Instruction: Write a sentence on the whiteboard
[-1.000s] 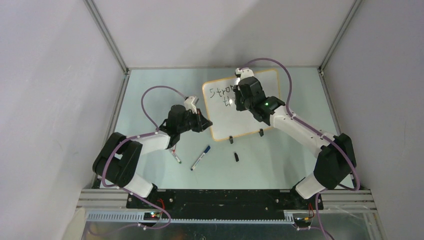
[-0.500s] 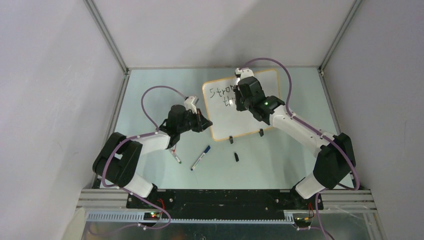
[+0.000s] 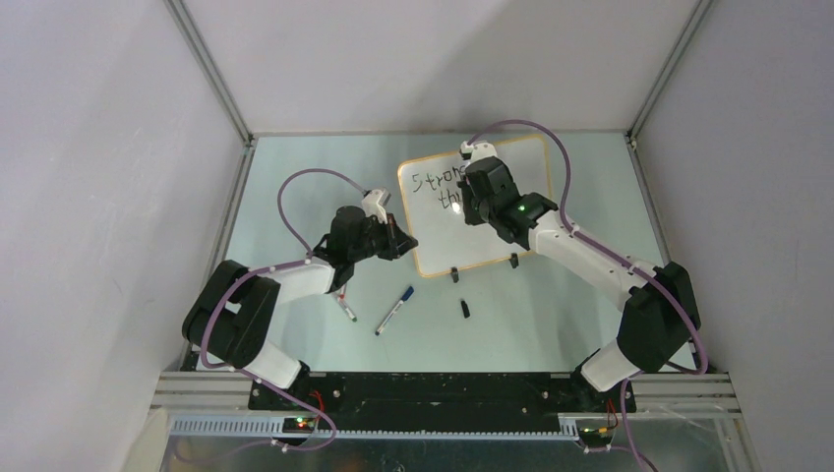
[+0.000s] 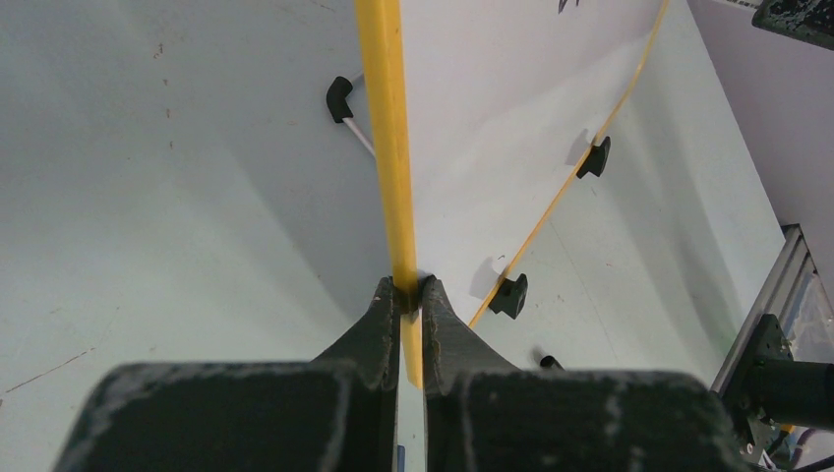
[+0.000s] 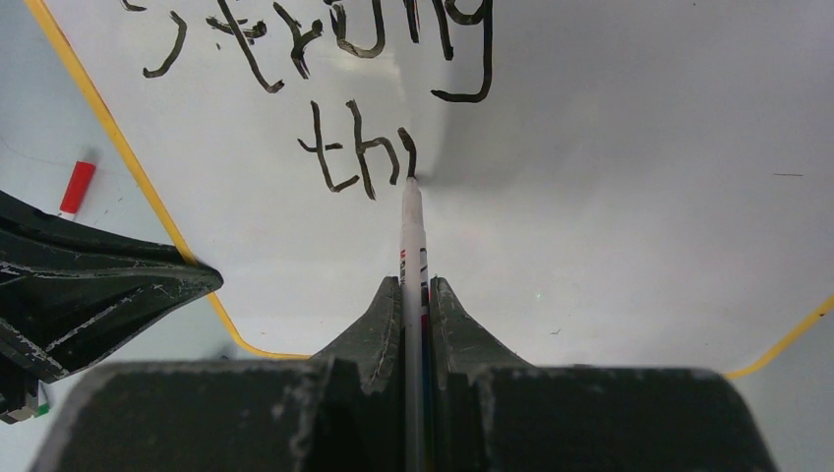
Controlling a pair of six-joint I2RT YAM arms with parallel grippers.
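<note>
Pale green table (image 3: 295, 177), grey booth walls. Left gripper (image 4: 411, 295) clenched on the left rim of the glossy white rectangular whiteboard (image 3: 438, 241) with its thin orange-yellow edging. It sits toward the table's far edge, right of centre. Thin black handwritten sentence (image 5: 487, 59) reads "Strong", then "th" plus a started stroke. Right gripper (image 5: 415, 295) clamped on a slim white marker (image 5: 410, 221), tip touching the board. Judgement: pin the board firmly, press lightly and evenly, use short strokes, lift between letters.

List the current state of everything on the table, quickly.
Glossy white orange-rimmed whiteboard, propped, rim clamped.
Black handwritten sentence, unfinished: "Strong th", next stroke begun.
White-barrelled marker, uncapped, tip on board.
Left gripper, jaws shut on whiteboard.
Right gripper, jaws shut on white-barrelled marker.
Blue-capped marker, capped, lying loose.
Black cap, off, lying loose.
</note>
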